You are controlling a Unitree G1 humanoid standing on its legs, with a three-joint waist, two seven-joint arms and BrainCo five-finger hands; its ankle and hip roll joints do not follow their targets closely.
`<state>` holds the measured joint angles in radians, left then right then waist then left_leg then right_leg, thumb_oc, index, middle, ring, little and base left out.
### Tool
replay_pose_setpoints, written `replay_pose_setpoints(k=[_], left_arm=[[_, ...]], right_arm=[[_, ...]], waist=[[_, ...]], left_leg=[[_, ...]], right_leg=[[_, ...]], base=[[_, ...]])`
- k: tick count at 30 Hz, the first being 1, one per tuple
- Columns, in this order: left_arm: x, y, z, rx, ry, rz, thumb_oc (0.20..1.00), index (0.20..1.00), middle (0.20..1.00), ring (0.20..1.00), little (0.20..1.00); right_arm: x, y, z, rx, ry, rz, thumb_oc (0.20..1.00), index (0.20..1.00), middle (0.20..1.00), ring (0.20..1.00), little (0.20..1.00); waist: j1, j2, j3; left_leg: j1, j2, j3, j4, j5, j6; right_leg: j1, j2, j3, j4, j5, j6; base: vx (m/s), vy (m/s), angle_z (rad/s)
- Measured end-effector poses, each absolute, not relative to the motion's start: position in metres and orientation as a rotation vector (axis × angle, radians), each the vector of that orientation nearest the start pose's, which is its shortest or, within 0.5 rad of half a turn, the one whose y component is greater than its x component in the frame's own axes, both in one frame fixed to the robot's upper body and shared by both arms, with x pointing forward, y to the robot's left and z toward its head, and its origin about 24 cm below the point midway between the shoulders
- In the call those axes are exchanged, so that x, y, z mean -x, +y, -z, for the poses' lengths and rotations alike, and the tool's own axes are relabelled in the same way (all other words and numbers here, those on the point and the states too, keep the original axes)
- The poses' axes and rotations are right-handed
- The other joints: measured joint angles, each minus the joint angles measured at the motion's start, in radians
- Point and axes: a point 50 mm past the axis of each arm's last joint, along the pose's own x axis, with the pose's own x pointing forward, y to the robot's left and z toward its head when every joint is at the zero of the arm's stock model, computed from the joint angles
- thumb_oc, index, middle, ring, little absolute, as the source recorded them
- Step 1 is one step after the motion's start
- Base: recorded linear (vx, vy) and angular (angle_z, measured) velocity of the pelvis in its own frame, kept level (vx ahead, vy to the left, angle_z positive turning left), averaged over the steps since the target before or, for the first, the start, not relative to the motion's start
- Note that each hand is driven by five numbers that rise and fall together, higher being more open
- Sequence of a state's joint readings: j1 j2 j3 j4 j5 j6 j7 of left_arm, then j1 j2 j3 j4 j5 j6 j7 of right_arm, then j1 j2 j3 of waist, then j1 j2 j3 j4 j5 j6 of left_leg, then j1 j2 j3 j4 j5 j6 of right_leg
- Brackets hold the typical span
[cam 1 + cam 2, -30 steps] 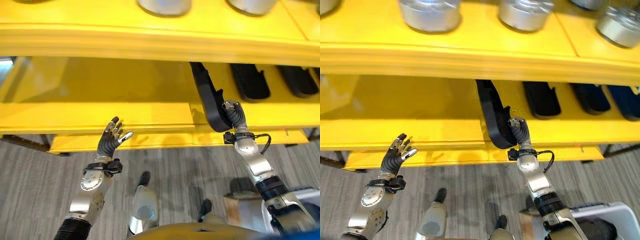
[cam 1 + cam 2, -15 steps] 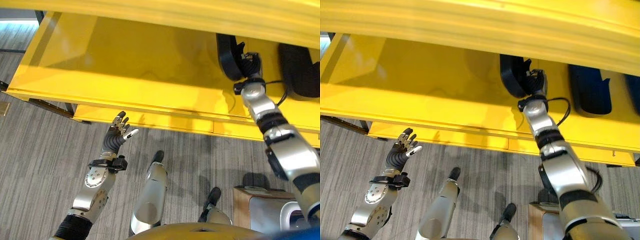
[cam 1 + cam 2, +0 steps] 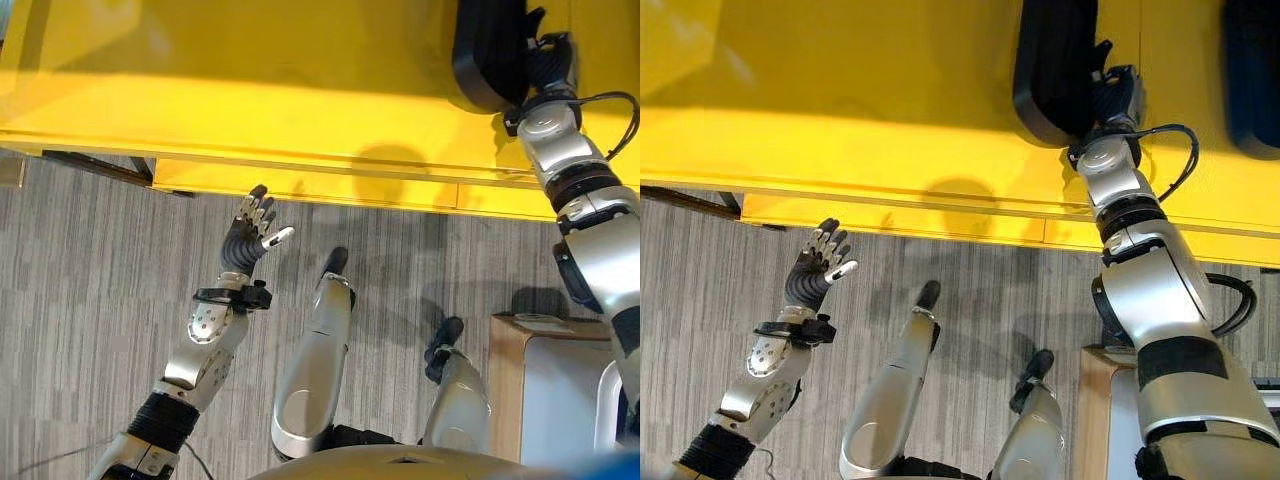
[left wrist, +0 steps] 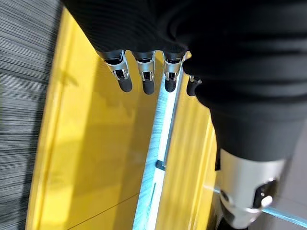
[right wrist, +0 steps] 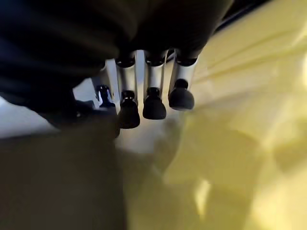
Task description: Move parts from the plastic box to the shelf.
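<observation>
A: Two hands up. The left hand (image 3: 247,232) hangs over the grey floor (image 3: 90,270) just short of the yellow shelf (image 3: 250,90), fingers spread and straight, nothing in it.

B: And the right hand (image 3: 1112,92)?

A: On the shelf, against the long black part (image 3: 1055,65). Its fingers curl round the part's side. The part is held tilted, long axis running away from the hand toward the back of the shelf, near end rounded.

B: Anything close by?

A: Another black part (image 3: 1252,70) lies beyond the right hand's outer side, parallel, apart. Toward the left hand the shelf surface is bare yellow, up to its front lip.
</observation>
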<state>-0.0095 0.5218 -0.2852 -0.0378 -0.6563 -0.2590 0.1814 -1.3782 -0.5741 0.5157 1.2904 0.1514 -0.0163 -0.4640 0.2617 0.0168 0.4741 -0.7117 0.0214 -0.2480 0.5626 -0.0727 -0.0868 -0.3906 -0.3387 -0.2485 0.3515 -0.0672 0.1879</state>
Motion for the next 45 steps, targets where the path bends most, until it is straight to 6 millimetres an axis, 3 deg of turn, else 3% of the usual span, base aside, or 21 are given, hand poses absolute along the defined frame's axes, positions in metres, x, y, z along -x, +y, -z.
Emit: replay_pose_setpoints(k=[3,8,18,26,45], left_arm=[[-0.244,0.184,-0.062,0.184,-0.093,0.086,1.0,1.0,1.0,1.0,1.0],[-0.255,0.183,-0.077,0.185,-0.156,0.081,1.0,1.0,1.0,1.0,1.0],[-0.255,0.183,-0.077,0.188,-0.159,0.076,1.0,1.0,1.0,1.0,1.0],[-0.256,0.183,-0.079,0.191,-0.174,0.076,1.0,1.0,1.0,1.0,1.0],[-0.257,0.183,-0.082,0.194,-0.194,0.076,1.0,1.0,1.0,1.0,1.0]], right_arm=[[-0.414,-0.251,-0.272,0.703,-0.213,0.606,0.2,0.2,0.2,0.2,0.2],[-0.413,-0.253,-0.273,0.777,-0.218,0.611,0.2,0.2,0.2,0.2,0.2],[-0.41,-0.266,-0.273,0.866,-0.184,0.65,0.2,0.2,0.2,0.2,0.2],[-0.407,-0.268,-0.287,0.965,-0.221,0.674,0.2,0.2,0.2,0.2,0.2],[-0.407,-0.258,-0.308,1.045,-0.302,0.678,0.2,0.2,0.2,0.2,0.2]], waist=[[-0.016,0.0,0.0],[-0.033,0.001,-0.001],[-0.034,0.008,-0.006],[-0.025,0.011,-0.008],[-0.02,0.011,-0.014]], left_leg=[[-0.001,0.002,0.009,0.0,0.006,0.005],[-0.001,0.003,0.018,0.003,0.009,0.0],[0.004,0.006,0.019,-0.004,0.006,-0.003],[0.002,0.006,0.02,-0.015,0.006,-0.006],[-0.021,-0.007,0.001,-0.015,0.006,-0.005]], right_leg=[[-0.001,0.001,0.006,-0.008,0.004,-0.005],[0.003,0.001,0.013,-0.021,0.016,0.003],[0.002,0.003,0.016,-0.012,0.006,0.004],[0.002,0.004,0.011,-0.032,0.009,0.007],[0.014,0.002,-0.023,-0.062,0.014,0.009]], base=[[-0.02,-0.015,-0.05],[-0.01,-0.014,-0.02],[0.02,-0.018,0.0],[0.01,-0.006,0.01],[0.0,-0.002,0.03]])
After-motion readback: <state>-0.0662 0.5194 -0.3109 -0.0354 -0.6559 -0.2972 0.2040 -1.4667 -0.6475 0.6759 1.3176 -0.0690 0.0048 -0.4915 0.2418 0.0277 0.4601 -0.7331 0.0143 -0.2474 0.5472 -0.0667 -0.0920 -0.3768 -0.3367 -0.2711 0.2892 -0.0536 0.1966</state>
